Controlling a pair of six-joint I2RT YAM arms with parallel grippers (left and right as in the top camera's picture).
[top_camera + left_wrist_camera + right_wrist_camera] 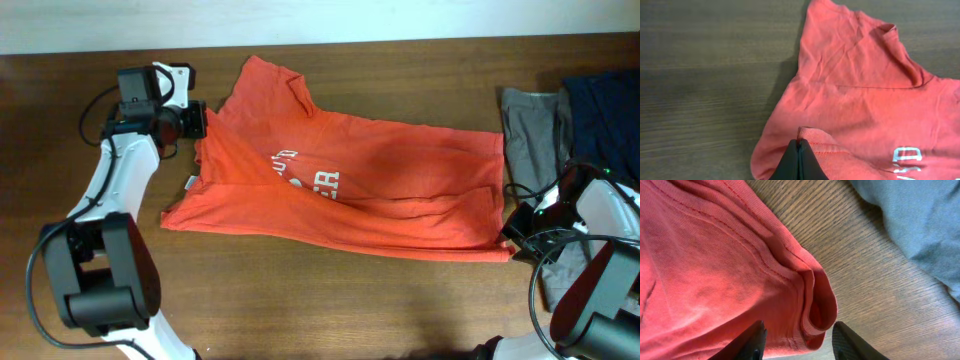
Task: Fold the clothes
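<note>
The orange-red T-shirt (pixel 370 180) lies spread and partly folded on the wooden table, white print (pixel 300 172) showing near its left middle. My left gripper (pixel 196 122) is at the shirt's upper-left edge; in the left wrist view its jaws (pixel 799 145) are shut on a fold of the shirt's hem (pixel 815 140). My right gripper (pixel 515 232) is at the shirt's lower-right corner. In the right wrist view its fingers (pixel 799 332) are open, astride the rolled hem corner (pixel 812 305) of the shirt.
A grey garment (pixel 530 135) and a dark blue garment (pixel 605 110) lie at the right, the grey one also showing in the right wrist view (pixel 920 220). Bare wood table (pixel 300 300) lies in front of the shirt.
</note>
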